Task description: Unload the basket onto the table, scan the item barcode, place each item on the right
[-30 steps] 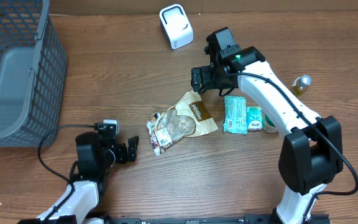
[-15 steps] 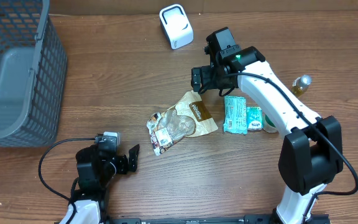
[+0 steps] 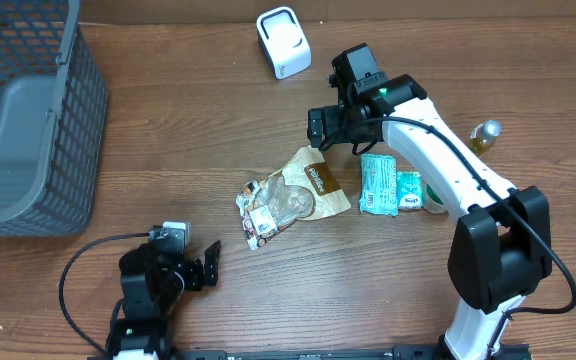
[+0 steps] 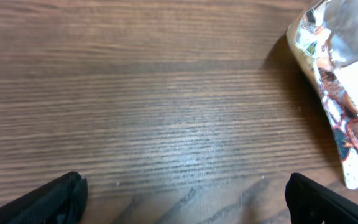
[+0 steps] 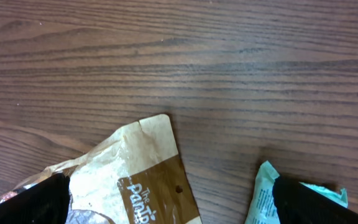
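Your left gripper (image 3: 206,264) sits low at the near left of the table (image 3: 168,130), its jaws spread wide and holding nothing. In the left wrist view you see the two dark fingertips (image 4: 48,199) in the bottom corners, with bare wood between them. The snack bag (image 3: 293,195) lies to that gripper's right, well apart from it, and shows at the right edge of the wrist view (image 4: 340,93) with a white label facing up. You cannot make out a barcode on it from here.

Your right gripper (image 3: 320,130) hangs over the far tip of the bag, jaws also spread wide and empty. In the right wrist view the bag's brown and tan paper end (image 5: 135,174) lies between the fingers (image 5: 23,199), closer to the one on the left of the frame. The corner of a green pack (image 5: 272,193) sits just beside the other finger.

The bag lies flat near the middle of the table. Two green packs (image 3: 378,184) lie side by side just right of it, partly under your right arm. A small bottle (image 3: 485,133) stands farther right. The white box (image 3: 283,42) at the far edge looks like the scanner, though its face is too small to tell. A grey basket (image 3: 28,110) fills the far left corner.
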Controlling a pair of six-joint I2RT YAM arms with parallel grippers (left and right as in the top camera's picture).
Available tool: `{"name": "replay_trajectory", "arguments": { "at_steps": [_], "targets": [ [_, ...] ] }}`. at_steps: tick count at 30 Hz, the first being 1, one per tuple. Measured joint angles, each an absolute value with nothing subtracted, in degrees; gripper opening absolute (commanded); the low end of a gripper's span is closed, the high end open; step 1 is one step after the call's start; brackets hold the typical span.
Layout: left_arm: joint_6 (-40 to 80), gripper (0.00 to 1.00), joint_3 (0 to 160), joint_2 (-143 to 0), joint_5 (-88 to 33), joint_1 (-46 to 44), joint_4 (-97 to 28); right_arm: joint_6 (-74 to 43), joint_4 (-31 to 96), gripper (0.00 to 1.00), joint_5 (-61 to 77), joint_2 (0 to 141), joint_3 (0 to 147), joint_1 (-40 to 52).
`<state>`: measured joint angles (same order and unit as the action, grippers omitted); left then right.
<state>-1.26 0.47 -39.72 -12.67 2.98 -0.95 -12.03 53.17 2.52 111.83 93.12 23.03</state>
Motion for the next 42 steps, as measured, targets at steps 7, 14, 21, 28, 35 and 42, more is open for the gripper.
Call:
{"name": "replay_trajectory", "arguments": {
  "at_steps": [7,14,21,28,35,42],
  "targets": [
    [-1.15,1.00,0.47,-27.11,-11.40,2.98,-3.31,-12.01,53.15,1.00,2.52,111.83,93.12,23.03],
    [0.49,1.00,0.47,-19.64,-9.80,2.98,-3.51,-12.01,53.17,1.00,2.52,111.81,93.12,23.00],
    [1.98,1.00,0.47,-11.05,-8.71,2.98,-3.62,-12.01,53.15,1.00,2.52,111.81,93.12,23.03],
    [3.46,1.00,0.47,-4.86,-7.86,2.98,-3.68,-12.01,53.17,1.00,2.55,111.81,93.12,23.03],
    [4.36,1.00,0.47,-0.97,-7.60,2.98,-3.70,-12.01,53.17,1.00,2.52,111.81,93.12,23.03],
    [4.36,1.00,0.47,-0.97,-7.44,2.98,-3.68,-12.01,53.17,1.00,2.55,111.81,93.12,23.03]
  ]
}}
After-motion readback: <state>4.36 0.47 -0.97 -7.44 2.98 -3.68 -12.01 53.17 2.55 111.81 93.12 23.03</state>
